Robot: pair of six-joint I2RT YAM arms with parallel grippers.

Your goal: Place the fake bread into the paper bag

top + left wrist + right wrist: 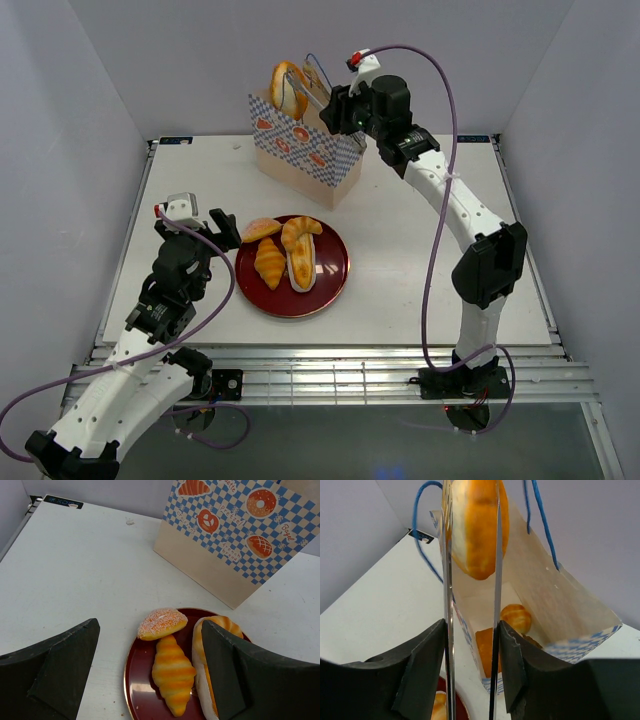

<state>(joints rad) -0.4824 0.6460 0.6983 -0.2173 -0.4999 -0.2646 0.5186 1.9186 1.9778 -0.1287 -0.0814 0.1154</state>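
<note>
My right gripper (335, 110) is half open around metal tongs (448, 605). The tongs pinch a golden, cream-edged bread (288, 88) just above the open mouth of the paper bag (305, 150). In the right wrist view the bread (475, 525) hangs over the bag (555, 605), which holds a round bun (516, 618) and an orange piece (484, 650). My left gripper (205, 225) is open and empty left of the dark red plate (335, 270). The plate holds a croissant (172, 672), a sugared bun (162, 623) and an oblong loaf (225, 623).
The bag stands at the table's back centre, its blue cord handles (420, 545) sticking up on either side of the tongs. The grey enclosure walls close in the table on the left, back and right. The plate (135, 680) lies in front of the bag (235, 535).
</note>
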